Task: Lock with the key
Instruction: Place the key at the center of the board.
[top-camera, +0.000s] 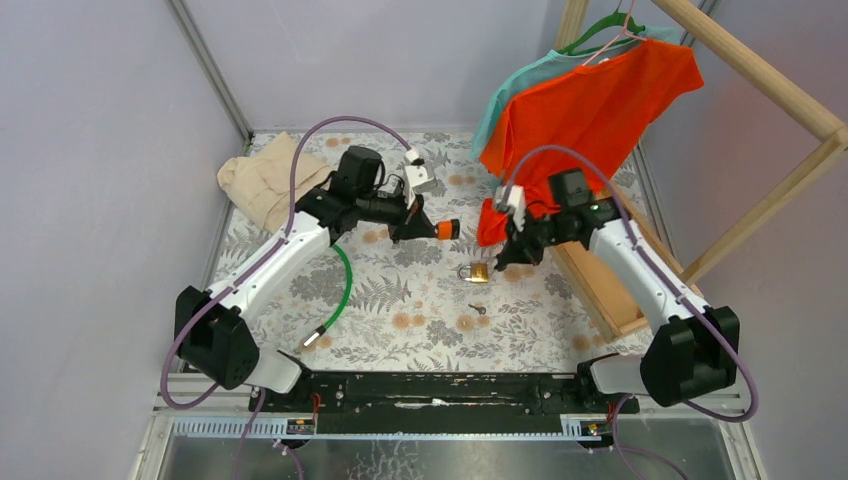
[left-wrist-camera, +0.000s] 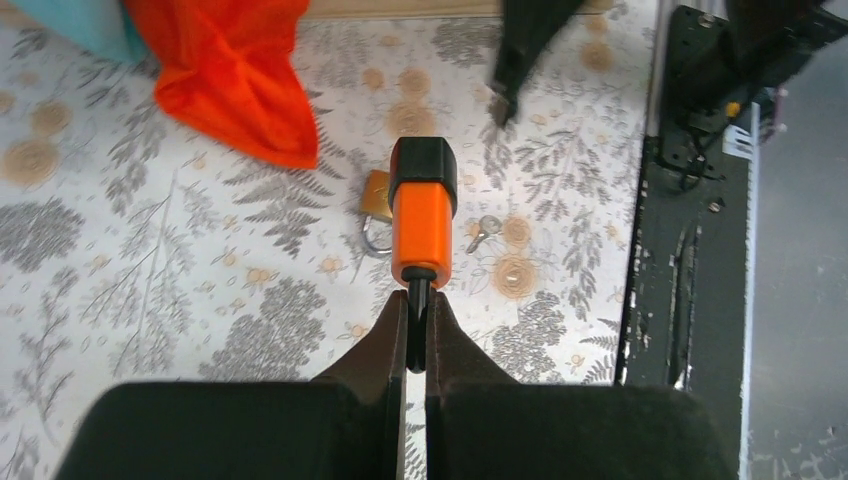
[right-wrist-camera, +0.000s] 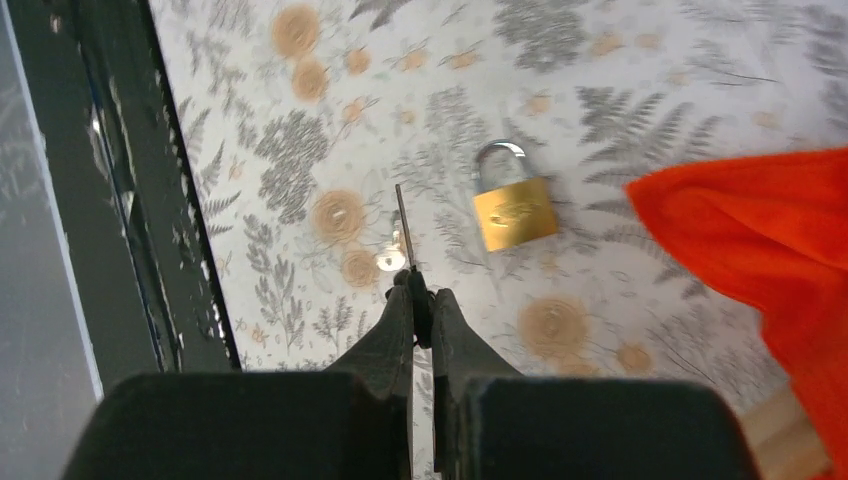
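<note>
white counter (top-camera: 400, 300) printed with grey ferns and tan round blossoms. brass-yellow padlock (top-camera: 478, 271), silver shackle. silver key (top-camera: 478, 309). bright orange shirt (top-camera: 590, 100), teal shirt (top-camera: 510, 95), green hanger (top-camera: 600, 25). beige cloth (top-camera: 265, 180). green cable (top-camera: 340, 290), white tip. orange block (left-wrist-camera: 421, 215), black cap, in black left end effector (left-wrist-camera: 417, 300); thin grey sliver (right-wrist-camera: 402, 225) in black right end effector (right-wrist-camera: 420, 290).

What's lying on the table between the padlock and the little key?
Nothing. In the top view, only bare patterned cloth separates the padlock from the key.
</note>
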